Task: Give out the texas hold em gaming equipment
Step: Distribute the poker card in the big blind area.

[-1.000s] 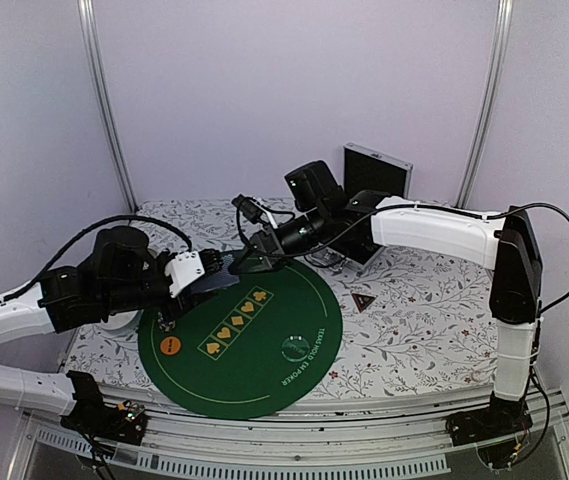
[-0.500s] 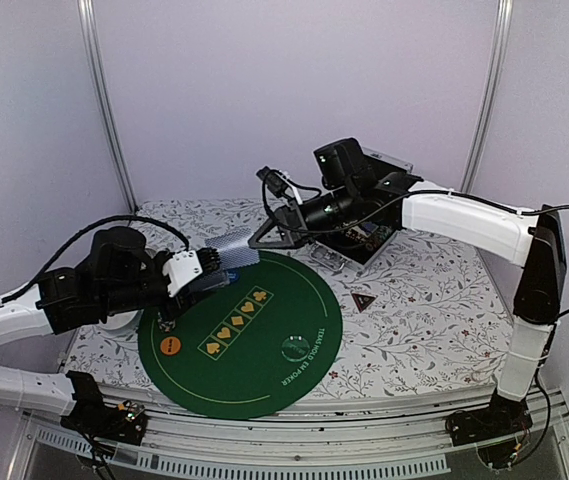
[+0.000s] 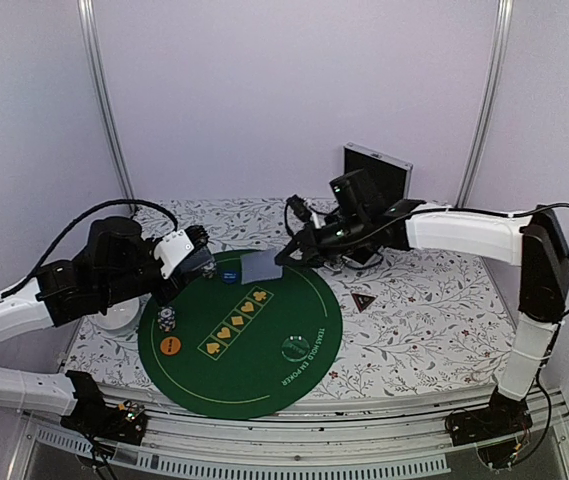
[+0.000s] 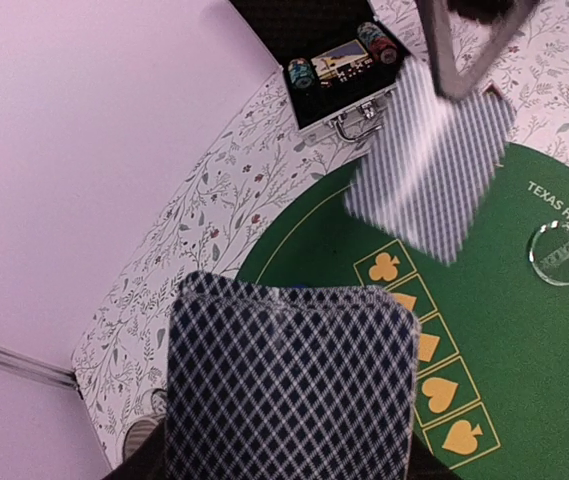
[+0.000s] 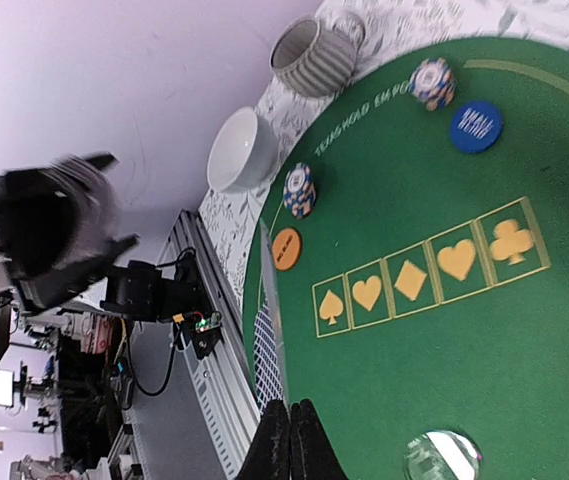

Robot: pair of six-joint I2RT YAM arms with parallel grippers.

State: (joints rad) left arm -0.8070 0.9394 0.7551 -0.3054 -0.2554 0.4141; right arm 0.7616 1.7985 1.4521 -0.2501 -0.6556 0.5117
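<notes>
Between tips of right pincer (image 5: 289, 412), a card (image 5: 267, 345)

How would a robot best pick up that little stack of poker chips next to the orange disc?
By its round sides, coming straight down from above. The chip stack stands upright on the green mat, so a pinch low on opposite sides would likely catch every chip. The white bowl sits close beside it, so a sideways approach from there looks cramped.
</notes>
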